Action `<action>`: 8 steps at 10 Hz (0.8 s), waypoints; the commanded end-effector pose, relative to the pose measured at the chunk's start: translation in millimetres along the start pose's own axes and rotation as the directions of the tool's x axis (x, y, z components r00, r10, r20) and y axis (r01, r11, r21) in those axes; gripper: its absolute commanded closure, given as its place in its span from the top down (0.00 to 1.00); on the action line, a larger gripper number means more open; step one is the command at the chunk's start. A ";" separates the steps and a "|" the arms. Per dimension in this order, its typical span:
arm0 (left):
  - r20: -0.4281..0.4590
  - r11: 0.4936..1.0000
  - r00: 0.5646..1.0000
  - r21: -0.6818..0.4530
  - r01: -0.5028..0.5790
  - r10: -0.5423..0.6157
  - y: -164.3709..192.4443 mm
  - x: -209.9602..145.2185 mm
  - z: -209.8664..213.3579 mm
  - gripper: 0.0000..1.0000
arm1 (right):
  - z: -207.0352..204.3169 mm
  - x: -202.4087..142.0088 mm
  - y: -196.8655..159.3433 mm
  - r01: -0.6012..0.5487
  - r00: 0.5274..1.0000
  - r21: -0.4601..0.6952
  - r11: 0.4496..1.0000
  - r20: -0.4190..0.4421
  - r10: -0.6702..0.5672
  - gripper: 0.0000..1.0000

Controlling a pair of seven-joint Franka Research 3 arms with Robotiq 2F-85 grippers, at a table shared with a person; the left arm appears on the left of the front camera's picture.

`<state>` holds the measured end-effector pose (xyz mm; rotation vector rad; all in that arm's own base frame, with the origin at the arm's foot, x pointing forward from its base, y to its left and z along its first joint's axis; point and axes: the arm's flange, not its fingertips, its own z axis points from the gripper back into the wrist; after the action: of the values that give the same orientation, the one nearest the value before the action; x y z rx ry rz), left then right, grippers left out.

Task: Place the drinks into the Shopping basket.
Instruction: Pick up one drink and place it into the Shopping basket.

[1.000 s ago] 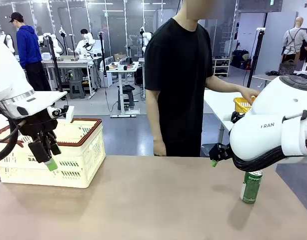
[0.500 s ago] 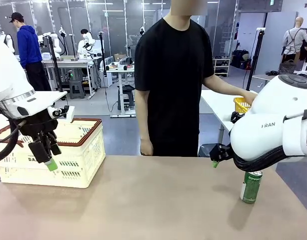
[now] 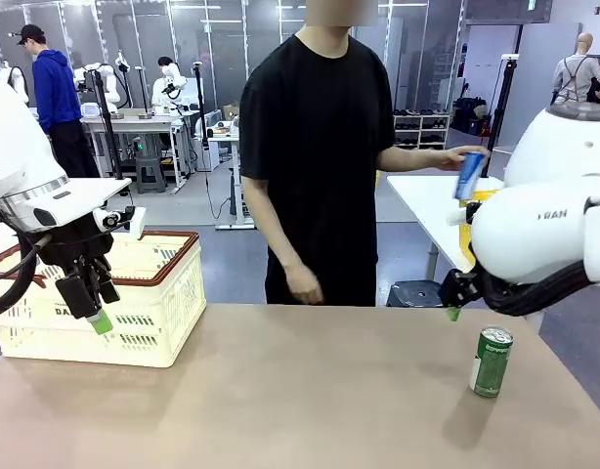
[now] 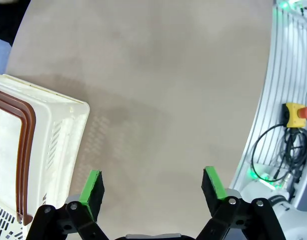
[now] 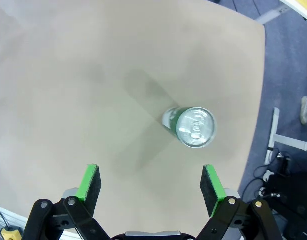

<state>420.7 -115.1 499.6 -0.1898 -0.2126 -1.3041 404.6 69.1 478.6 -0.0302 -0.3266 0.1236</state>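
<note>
The left gripper (image 3: 95,313) hangs in the air on the robot's left side, just in front of the cream basket (image 3: 153,303) with its brown rim. Its jaws are spread wide and there is nothing between them. Looking down from that wrist, the two green pads (image 4: 92,187) frame bare tabletop, and a corner of the basket lies off to one side, apart from the fingers. The basket sits on the brown table (image 3: 280,391) at its left end. From where I stand I cannot tell what is inside.

Over on the right, the right gripper (image 3: 454,305) is also wide open and holds nothing. It hovers above the table, near the green can (image 3: 491,362) but not touching it. The can stands upright near the right edge, silver top up. Seen from that wrist the can is straight ahead of the fingers, beyond their tips, roughly in line with the gap between them.

The person in the black T-shirt stands at the far side of the table. One arm is stretched out sideways and that hand (image 3: 452,156) holds a blue can (image 3: 469,176) (tilted, well above the white table behind). The other hand (image 3: 305,283) hangs loose near the far edge of the brown table.
</note>
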 end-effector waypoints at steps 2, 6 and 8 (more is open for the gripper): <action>-0.015 1.000 1.000 0.006 -0.002 0.002 -1.1 0.0 1.3 0.99 | 6.1 11.6 -31.1 -0.042 0.999 0.003 0.999 -0.030 0.042 1.00; -0.015 1.000 1.000 0.006 -0.002 0.002 -1.1 0.0 1.3 0.99 | -1.4 20.6 -52.2 -0.109 0.993 -0.026 0.994 -0.044 0.108 1.00; -0.015 1.000 1.000 0.006 -0.002 0.002 -1.1 0.0 1.3 0.99 | -4.3 20.7 -56.1 -0.092 0.995 -0.029 0.995 -0.048 0.090 1.00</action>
<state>420.7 -115.3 499.7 -0.1898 -0.2126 -1.3044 426.8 22.5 482.9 -0.0686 -0.2780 0.1981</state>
